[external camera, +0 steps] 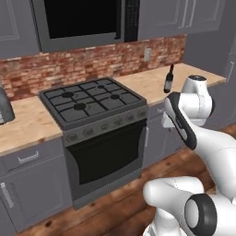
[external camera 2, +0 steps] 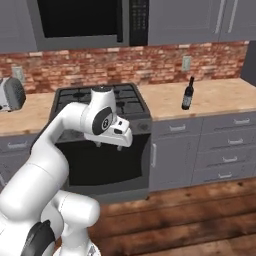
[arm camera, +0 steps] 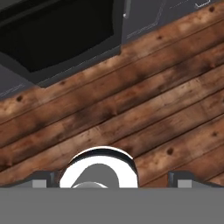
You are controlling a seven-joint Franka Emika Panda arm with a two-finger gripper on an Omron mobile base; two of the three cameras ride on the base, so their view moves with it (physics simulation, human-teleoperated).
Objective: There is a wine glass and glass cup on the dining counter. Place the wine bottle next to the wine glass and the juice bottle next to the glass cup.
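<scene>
The wine bottle (external camera: 169, 79) (external camera 2: 188, 94), slim and dark with a black cap, stands upright on the wood-topped kitchen counter (external camera 2: 220, 97) to the right of the stove. My gripper (external camera 2: 108, 145) hangs folded in front of the oven, pointing down at the floor, well to the left of the bottle and below it. In the hand view the gripper (arm camera: 111, 179) is open, with its two tips far apart and nothing between them. The wine glass, glass cup, juice bottle and dining counter are out of view.
A black gas stove (external camera: 92, 99) with its oven door (arm camera: 57, 35) sits between grey cabinets. A microwave (external camera: 83, 18) hangs above it. A toaster (external camera 2: 10, 94) stands on the counter at the left. Grey drawers (external camera 2: 225, 145) line the right, and wooden floor (arm camera: 153, 100) lies below.
</scene>
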